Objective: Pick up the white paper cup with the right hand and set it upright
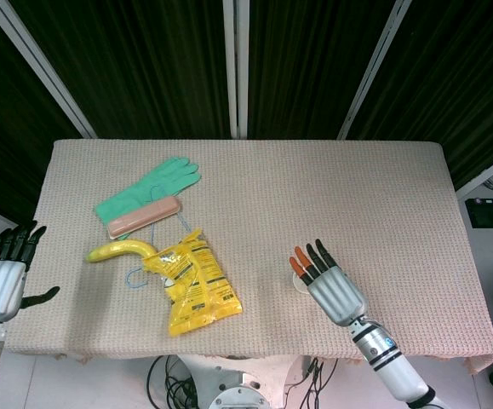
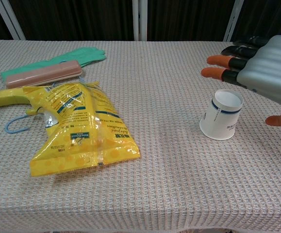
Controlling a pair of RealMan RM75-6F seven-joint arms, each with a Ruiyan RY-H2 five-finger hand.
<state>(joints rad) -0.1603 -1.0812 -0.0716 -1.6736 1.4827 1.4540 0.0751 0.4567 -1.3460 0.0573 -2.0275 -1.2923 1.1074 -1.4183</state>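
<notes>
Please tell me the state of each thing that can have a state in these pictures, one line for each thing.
White paper cup: upside down on the table, wide rim down, not held.
Right hand: fingers apart, above the cup, holding nothing.
Left hand: fingers apart, beside the table's left edge, holding nothing.
Yellow snack bag: lying flat.
Pink case: closed, lying on the green glove.
</notes>
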